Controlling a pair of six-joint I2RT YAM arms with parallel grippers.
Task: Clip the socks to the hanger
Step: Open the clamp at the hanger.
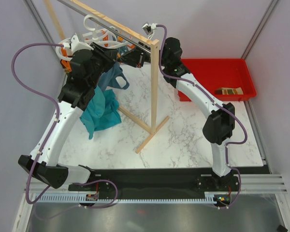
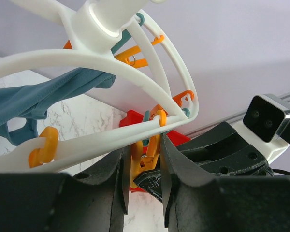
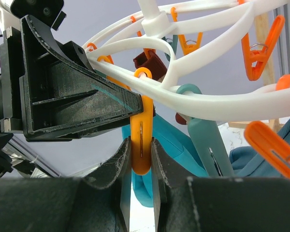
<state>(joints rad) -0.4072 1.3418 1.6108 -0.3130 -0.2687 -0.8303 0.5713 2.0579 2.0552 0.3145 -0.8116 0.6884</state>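
Under the hanger (image 3: 208,104), right gripper (image 3: 140,150) pinches an orange clip (image 3: 141,121) — left gripper (image 2: 144,159) narrow, grip unclear; cloth (image 1: 229,91) visible in all views.

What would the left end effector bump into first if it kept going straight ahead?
Probably the orange clip between its fingers, then the white hanger ring just beyond; depth is unclear.

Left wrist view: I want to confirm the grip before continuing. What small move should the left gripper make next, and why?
Probably squeeze the left gripper shut on the orange clip. Its fingers flank that clip under the white ring of the hanger, but firm contact is not evident. The right gripper is shut on what looks like the same clip, steadying it.
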